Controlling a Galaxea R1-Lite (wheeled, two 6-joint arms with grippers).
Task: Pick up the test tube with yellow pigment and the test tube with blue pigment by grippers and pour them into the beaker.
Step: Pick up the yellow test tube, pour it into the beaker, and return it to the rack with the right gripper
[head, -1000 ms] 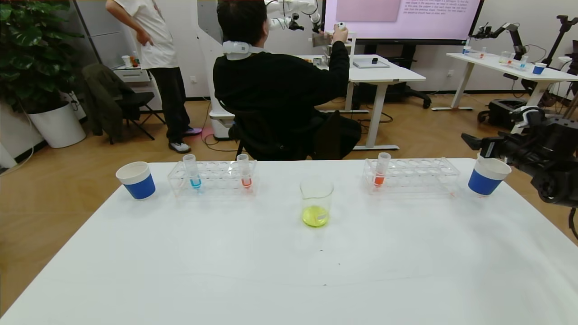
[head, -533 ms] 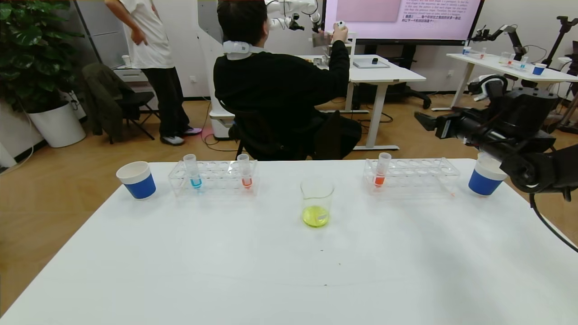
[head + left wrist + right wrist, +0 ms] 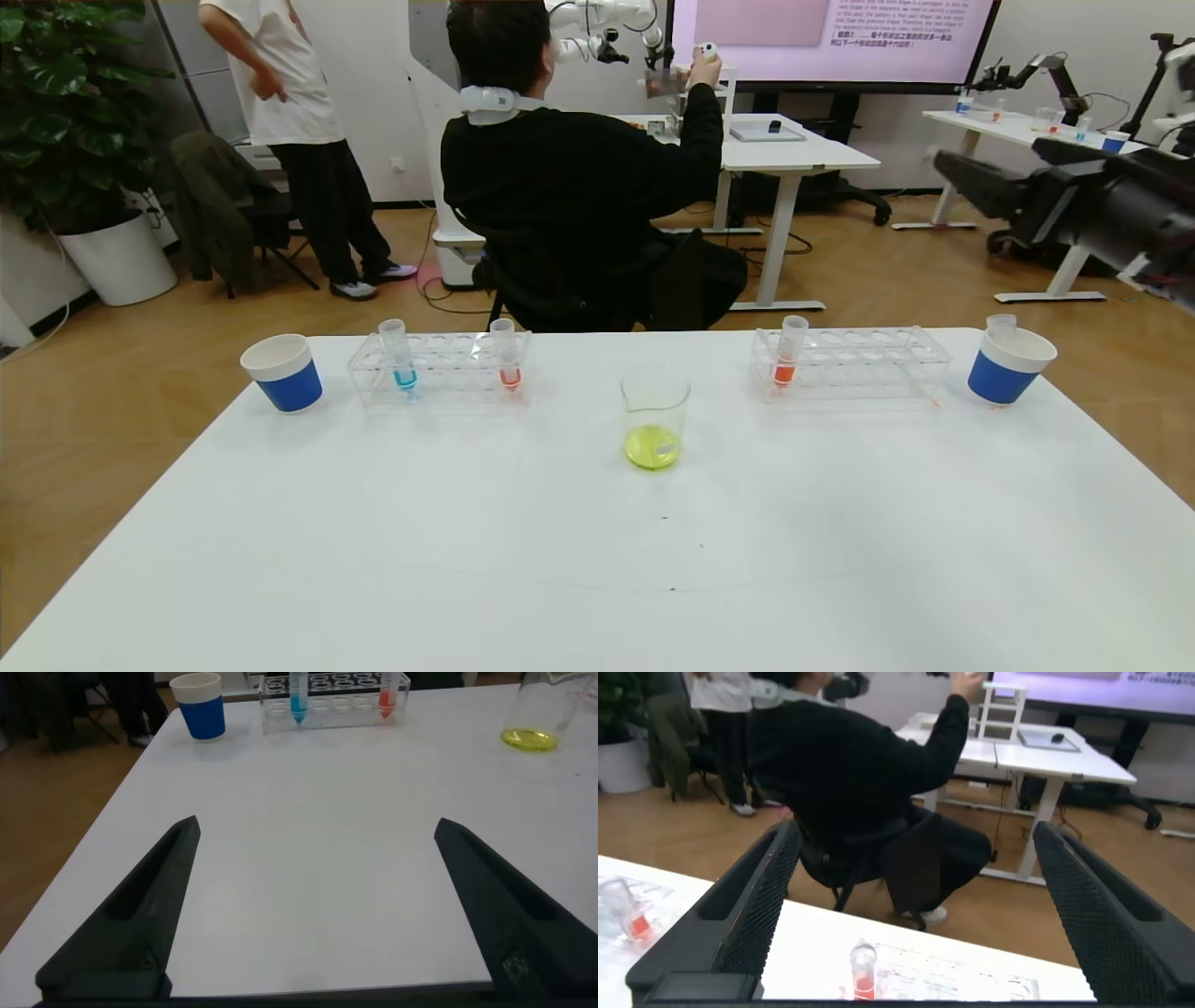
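Right black two-fingered gripper (image 3: 962, 173) raised high, beyond the table's right far corner — fingers spread wide, empty. Left gripper (image 3: 313, 905) likewise agape, empty, low over the white table (image 3: 467, 560). Slim clear test tube with cyan-blue liquid (image 3: 400, 355) upright in the left clear rack (image 3: 448, 378); small clear glass beaker (image 3: 653, 417) at centre holds yellow liquid. A clear tube (image 3: 1001, 324) stands in the right blue-and-white paper cup (image 3: 1006, 366) — contents cannot be told.

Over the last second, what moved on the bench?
Only the right arm: the right gripper rose from beside the right paper cup to well above the table, fingers open and empty. An empty tube stands in that cup. The beaker with yellow liquid, the test tube with blue pigment and both racks stayed put.
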